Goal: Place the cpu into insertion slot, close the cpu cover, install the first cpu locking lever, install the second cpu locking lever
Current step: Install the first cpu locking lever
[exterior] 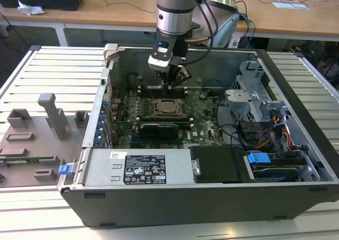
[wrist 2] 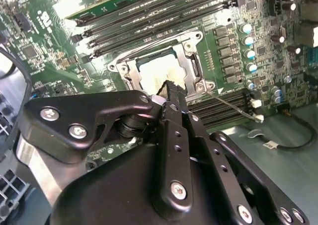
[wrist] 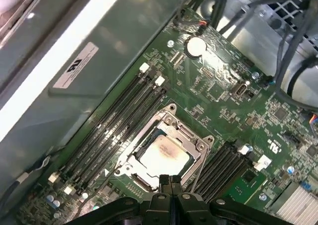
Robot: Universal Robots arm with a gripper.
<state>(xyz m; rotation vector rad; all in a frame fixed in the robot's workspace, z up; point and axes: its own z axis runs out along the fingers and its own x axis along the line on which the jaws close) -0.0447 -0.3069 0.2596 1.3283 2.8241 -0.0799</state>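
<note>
The cpu (wrist: pixel 164 153), a pale silver square with a brownish smear, lies in the insertion slot on the green board; the slot itself is hidden under it. The silver cpu cover (wrist: pixel 196 140) lies flat around the chip, which shows through its window (wrist 2: pixel 156 68). A thin metal locking lever (wrist 2: pixel 238 111) angles away from the cover's corner, over the memory slots. My gripper (wrist: pixel 169 181) hangs just above the socket's edge, shut with its fingertips together and nothing between them. In the exterior view the gripper (exterior: pixel 172 83) hangs above the cpu (exterior: pixel 168 107), towards the case's back wall.
Long black memory slots (wrist: pixel 112 128) flank the socket on both sides. A black card (exterior: pixel 159 129) lies in front of the socket, and the power supply box (exterior: pixel 143 168) in front of that. The drive cage (exterior: pixel 259 99) and cables (exterior: pixel 275 136) fill the exterior view's right. The chassis wall (exterior: pixel 212 65) stands behind.
</note>
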